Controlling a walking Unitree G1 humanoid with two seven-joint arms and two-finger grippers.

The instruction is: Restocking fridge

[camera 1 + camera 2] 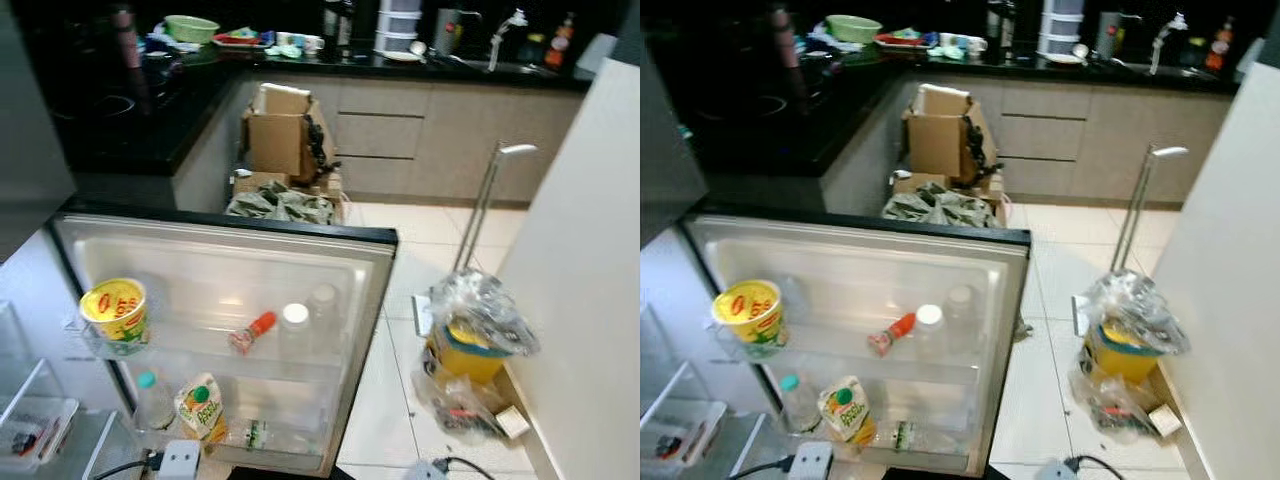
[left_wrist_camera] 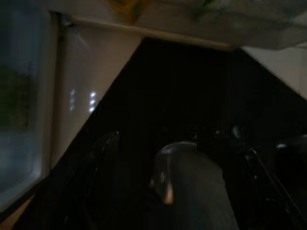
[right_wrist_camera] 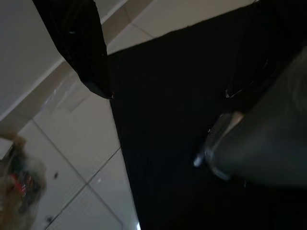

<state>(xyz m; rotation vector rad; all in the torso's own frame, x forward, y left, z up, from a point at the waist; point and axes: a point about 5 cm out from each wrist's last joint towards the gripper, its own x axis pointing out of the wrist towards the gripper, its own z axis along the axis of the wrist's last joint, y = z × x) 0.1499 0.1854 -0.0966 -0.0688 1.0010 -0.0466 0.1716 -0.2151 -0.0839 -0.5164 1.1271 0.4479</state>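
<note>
The fridge door point(image 1: 350, 330) stands wide open and serves as the landmark here. Nearest, below its lower shelf, a white block point(image 1: 178, 460) with a black cable is part of the left arm, in front of the door. On the lower shelf stand a teal-capped bottle point(image 1: 152, 400) and, just beside it, a green-and-yellow carton point(image 1: 202, 408); a small bottle point(image 1: 258, 434) lies on its side near them. On the upper shelf sit a yellow tub point(image 1: 115, 312) at the hinge end, a red-capped bottle point(image 1: 250, 333) lying down in the middle, and a white-capped jar point(image 1: 294, 325) beside a clear one. To the hinge side of the door, clear drawers point(image 1: 35, 425) of the fridge interior show.

Both arms hang low. The left gripper point(image 2: 177, 182) appears in shadow close under the door; whether its fingers are apart or together cannot be told. The right gripper point(image 3: 144, 96) hangs over the tiled floor, one black finger point(image 3: 81, 43) visible, its spread also unclear.

Nothing is held, so the step in hand looks like fetching stock. Off the door's free edge, a bag point(image 1: 478, 335) with a yellow item sits on the floor; beyond the door's top edge stand cardboard boxes point(image 1: 285, 135). A good approach would be to turn toward the bag, keeping clear of the door edge.
</note>
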